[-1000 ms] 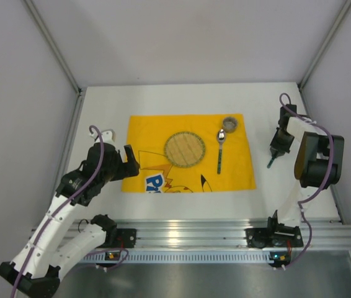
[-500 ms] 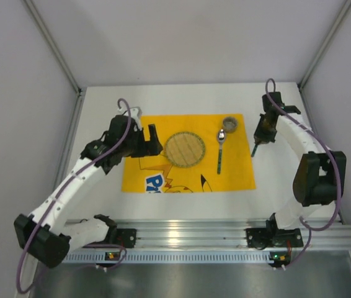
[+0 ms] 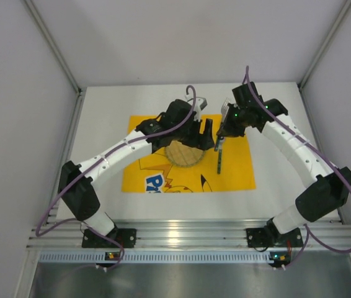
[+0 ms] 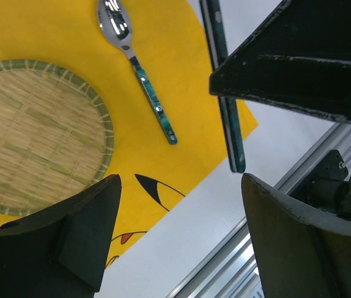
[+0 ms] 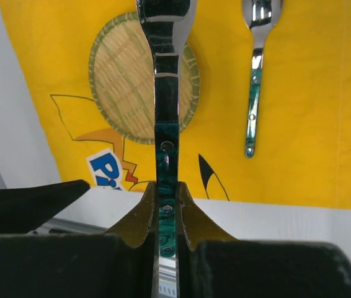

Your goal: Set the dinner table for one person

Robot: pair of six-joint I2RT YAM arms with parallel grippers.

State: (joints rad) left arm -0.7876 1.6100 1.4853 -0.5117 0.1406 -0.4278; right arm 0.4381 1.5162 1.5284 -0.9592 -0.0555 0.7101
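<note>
We find placemat (image 3: pixel 237 171) on dinner table (image 3: pixel 101 118), about middle. On placemat, near its centre, round woven mat (image 3: pixel 183 155). Right of it, on placemat, spoon (image 5: pixel 253 87): bowl far, handle near. In right gripper (image 5: pixel 166 198), second utensil (image 5: pixel 166 105), above placemat close to spoon; we cannot tell exact spot. Above far side of round woven mat, left gripper (image 4: pixel 182 211).

Tip of held utensil (image 5: pixel 166 74) cut off at upper edge; bowl of spoon (image 3: pixel 218 162) hidden beneath right gripper (image 3: pixel 221 138).
</note>
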